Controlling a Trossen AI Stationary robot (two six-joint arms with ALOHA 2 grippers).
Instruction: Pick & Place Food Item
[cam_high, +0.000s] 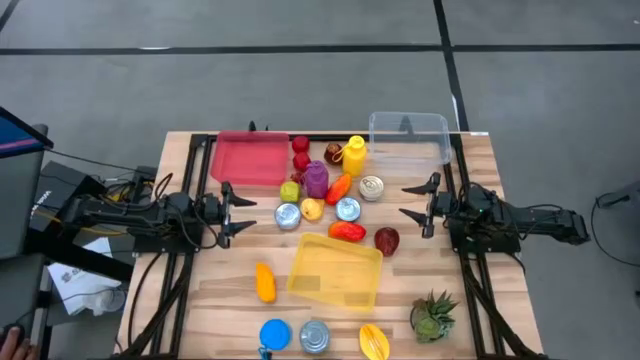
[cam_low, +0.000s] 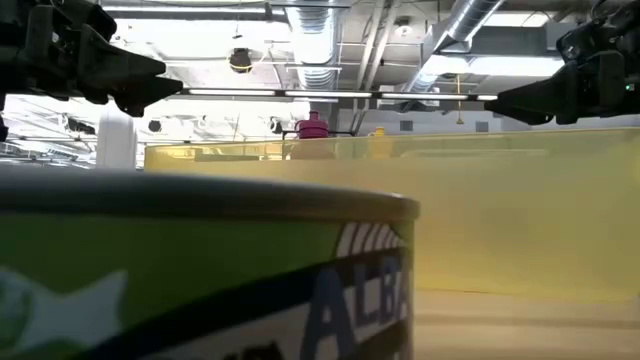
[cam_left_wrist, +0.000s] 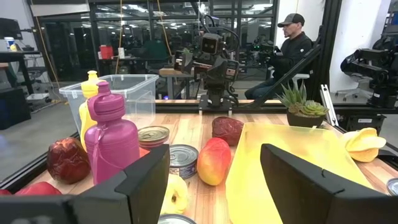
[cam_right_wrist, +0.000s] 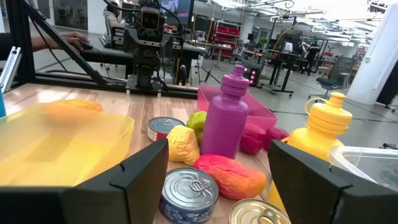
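1. The left gripper (cam_high: 243, 211) is hovering over the left side of the wooden table (cam_high: 200, 300), its arm lying level and reaching toward the table's middle; its fingers are standing apart, released, gripping nothing.
2. The right gripper (cam_high: 408, 200) is mirroring it from the right side, its arm also level, fingers spread and empty, tips pointing toward the middle.
3. The red-and-yellow mango (cam_high: 347, 231) is lying between the two grippers, nearer the right one, with its long axis running roughly along the line that joins them; from the left wrist view it is appearing end-on (cam_left_wrist: 213, 161).
4. Just ahead of the left gripper a silver tin can (cam_high: 288, 215) is standing upright, with a small yellow fruit (cam_high: 312, 209) beside it.
5. The purple plastic bottle (cam_high: 317, 179) is standing upright beyond these, close to the yellow squeeze bottle (cam_high: 354, 154).
6. The translucent yellow plastic tray (cam_high: 335, 272) is sitting below and between both grippers, touching or nearly touching the mango — the overhead view is not settling which.
7. A dark red fruit (cam_high: 387, 240) is resting near the right gripper, just beside the tray's corner.
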